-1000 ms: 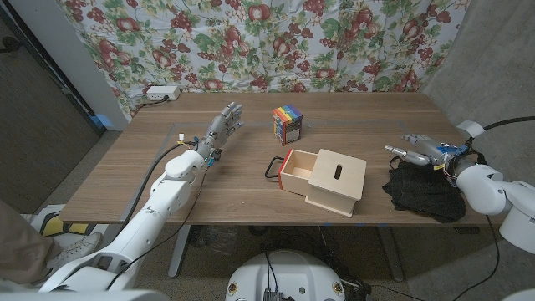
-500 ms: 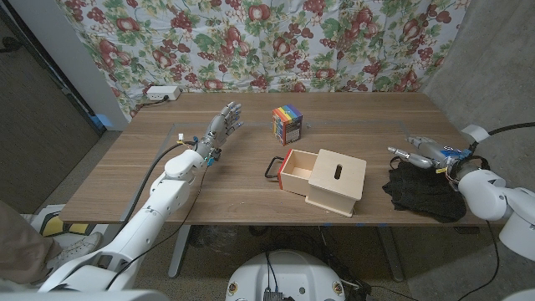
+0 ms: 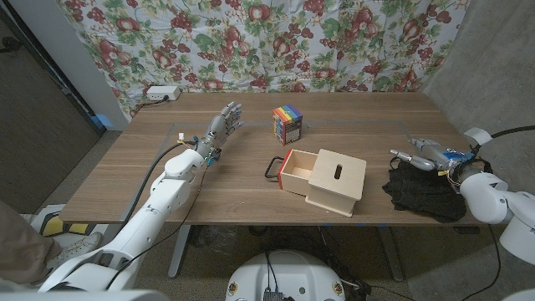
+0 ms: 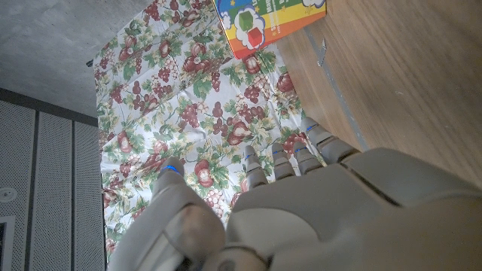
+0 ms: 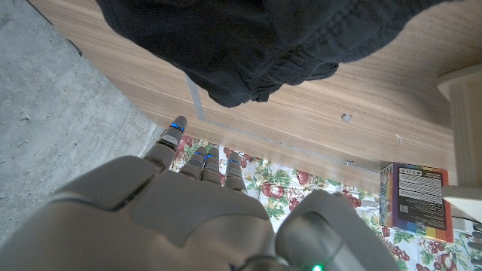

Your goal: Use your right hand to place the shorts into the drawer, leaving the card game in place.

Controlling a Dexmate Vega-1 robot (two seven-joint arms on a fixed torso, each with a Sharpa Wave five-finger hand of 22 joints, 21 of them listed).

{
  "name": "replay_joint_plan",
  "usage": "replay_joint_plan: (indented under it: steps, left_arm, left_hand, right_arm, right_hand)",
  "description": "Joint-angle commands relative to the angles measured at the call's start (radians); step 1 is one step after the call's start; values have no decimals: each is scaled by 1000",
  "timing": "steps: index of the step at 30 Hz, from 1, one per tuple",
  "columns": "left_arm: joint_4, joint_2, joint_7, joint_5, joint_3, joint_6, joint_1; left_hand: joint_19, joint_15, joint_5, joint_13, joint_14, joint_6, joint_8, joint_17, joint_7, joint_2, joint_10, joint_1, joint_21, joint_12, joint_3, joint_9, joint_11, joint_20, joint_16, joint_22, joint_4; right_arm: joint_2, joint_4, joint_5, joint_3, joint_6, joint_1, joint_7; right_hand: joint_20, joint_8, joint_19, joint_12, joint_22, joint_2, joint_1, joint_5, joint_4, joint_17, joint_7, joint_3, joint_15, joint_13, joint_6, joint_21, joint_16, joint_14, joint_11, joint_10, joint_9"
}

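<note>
The black shorts (image 3: 424,192) lay crumpled near the table's (image 3: 125,176) right edge, just right of the wooden drawer box (image 3: 324,180), whose drawer stood pulled open. The right hand (image 3: 422,153) hovered just behind the shorts with fingers extended, grasping nothing. The card game (image 3: 287,124) (a rainbow-striped box) stood behind the drawer. The left hand (image 3: 221,130) was released too, fingers apart.

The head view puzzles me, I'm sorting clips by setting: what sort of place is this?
Probably a makeshift robot test room, not a home: a fruit-print cloth hangs as a backdrop over bare grey walls, and a wooden table carries staged props.
</note>
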Motion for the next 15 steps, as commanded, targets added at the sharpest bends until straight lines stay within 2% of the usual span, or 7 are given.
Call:
replay_joint_plan:
  steps: [1,6,11,15]
  left_arm:
    - [6,-4,-4,-6,-9,2,-1]
    - [6,-5,-10,-9,-10,5,0]
    - [8,-7,-10,-8,-11,2,0]
    - [6,-7,-9,-7,-12,2,2]
  left_hand:
    - [9,-15,-3,4,-8,7,1,4,-7,-3,1,7,4,1,2,1,2,-1,4,3,3]
    - [8,-15,-3,4,-8,7,1,4,-7,-3,1,7,4,1,2,1,1,-1,4,3,3]
    - [8,-15,-4,4,-8,8,2,4,-7,-3,0,7,4,1,2,2,2,-1,4,3,3]
    - [8,-15,-4,4,-8,9,2,4,-7,-3,0,7,4,1,2,2,1,-1,4,3,3]
  right_arm:
    - [-9,12,3,-7,-3,-1,11]
    - [-10,14,5,-8,-4,-2,10]
    - [-15,13,0,-6,-16,-10,14]
    - [-17,9,-3,0,-23,-21,18]
  right_hand:
    - [30,2,33,-4,4,3,29,16,-14,2,1,-1,6,2,-2,10,8,14,3,-5,4]
    - [44,5,66,-8,5,3,50,24,-25,2,-1,2,17,3,0,16,9,24,7,-16,5]
    - [49,11,75,-10,5,4,66,29,-33,2,-5,5,20,3,13,14,6,20,10,-20,5]
    - [52,12,64,-12,5,5,79,34,-40,2,-7,7,21,3,18,6,2,14,11,-27,5]
